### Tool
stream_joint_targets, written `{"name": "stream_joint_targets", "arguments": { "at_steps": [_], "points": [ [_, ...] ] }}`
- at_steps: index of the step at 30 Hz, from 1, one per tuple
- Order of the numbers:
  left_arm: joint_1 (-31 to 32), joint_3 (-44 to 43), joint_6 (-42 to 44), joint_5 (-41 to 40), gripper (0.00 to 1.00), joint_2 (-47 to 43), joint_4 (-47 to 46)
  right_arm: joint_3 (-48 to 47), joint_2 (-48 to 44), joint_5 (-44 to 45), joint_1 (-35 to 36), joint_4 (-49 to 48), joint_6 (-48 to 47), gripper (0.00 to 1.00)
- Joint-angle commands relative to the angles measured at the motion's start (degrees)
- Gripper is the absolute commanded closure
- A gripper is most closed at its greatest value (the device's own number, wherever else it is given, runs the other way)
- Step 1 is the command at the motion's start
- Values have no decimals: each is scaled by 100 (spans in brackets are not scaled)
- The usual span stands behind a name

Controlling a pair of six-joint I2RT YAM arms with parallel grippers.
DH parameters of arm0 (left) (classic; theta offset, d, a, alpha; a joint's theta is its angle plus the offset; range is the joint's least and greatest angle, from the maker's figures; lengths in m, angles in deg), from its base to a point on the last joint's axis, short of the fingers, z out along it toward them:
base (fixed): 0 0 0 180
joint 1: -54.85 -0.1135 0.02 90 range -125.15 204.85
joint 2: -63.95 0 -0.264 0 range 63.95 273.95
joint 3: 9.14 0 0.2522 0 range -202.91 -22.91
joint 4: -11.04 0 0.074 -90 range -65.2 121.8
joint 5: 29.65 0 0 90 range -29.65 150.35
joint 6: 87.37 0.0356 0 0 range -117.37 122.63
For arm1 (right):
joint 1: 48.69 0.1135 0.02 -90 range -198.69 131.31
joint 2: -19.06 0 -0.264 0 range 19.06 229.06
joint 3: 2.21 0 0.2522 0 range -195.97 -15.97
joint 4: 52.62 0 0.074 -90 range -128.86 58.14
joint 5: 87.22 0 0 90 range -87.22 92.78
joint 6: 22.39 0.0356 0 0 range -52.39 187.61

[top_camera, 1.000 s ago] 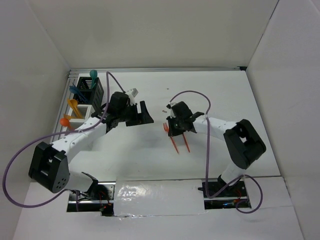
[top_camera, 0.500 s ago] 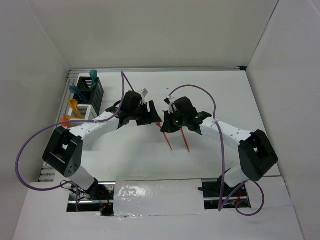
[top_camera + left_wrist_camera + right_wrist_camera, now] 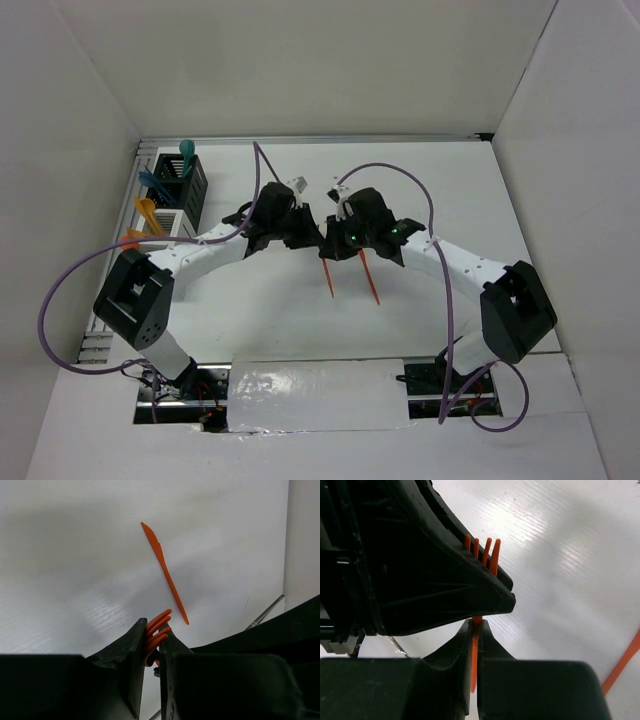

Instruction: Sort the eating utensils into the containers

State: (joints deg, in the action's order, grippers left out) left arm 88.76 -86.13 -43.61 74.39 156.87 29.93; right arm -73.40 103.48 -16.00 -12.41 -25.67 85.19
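Now both arms meet over the middle of the white table (image 3: 460,190), with the thin orange plastic fork (image 3: 160,622) caught between them: the left gripper (image 3: 153,632) pinches its prongs and the right gripper (image 3: 475,624) is clamped on its handle. A thin orange plastic knife (image 3: 165,575) lies flat on the table just beside, and the black slotted caddy bin (image 3: 192,182) holding some utensils stands well apart at the far left.

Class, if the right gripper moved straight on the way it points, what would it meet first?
The left gripper, lying directly across the right gripper's tips; both pinch the same orange fork.
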Motion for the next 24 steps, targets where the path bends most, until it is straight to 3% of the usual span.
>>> {"name": "stream_joint_targets", "arguments": {
  "at_steps": [1,5,7,8,9,11,12,13,14,15,19,24],
  "points": [
    [28,-85,9,-173,85,-177,-187,-330,-268,94,64,-37,-18,99],
    [-77,3,194,-271,93,-389,-354,-392,-365,174,12,227,69,90],
    [-226,186,403,-306,94,-591,-441,-637,-400,43,-190,508,175,75],
    [-427,266,527,-401,94,-765,-451,-812,-435,-115,-356,683,271,61],
    [-429,266,528,-463,94,-906,-408,-901,-435,-177,-419,781,263,60],
    [-753,301,755,-569,94,-1379,-128,-1077,-584,-230,-604,948,298,37],
    [-1059,380,826,-613,94,-1600,-13,-1138,-637,-170,-630,1088,307,29],
    [-1610,433,1062,-639,94,-1854,189,-1252,-768,-169,-804,1150,333,14],
    [-1938,477,1203,-640,94,-2101,278,-1305,-839,-82,-902,1212,342,8],
    [-1863,503,1335,-701,94,-2625,392,-1358,-883,-12,-972,1351,394,3],
    [-3878,495,1915,-903,93,-3666,1199,-1377,-998,243,-1490,1537,360,0],
    [-5575,548,2636,-1149,92,-4300,1412,-946,-1191,559,-1632,1239,448,0]
  ]
}}
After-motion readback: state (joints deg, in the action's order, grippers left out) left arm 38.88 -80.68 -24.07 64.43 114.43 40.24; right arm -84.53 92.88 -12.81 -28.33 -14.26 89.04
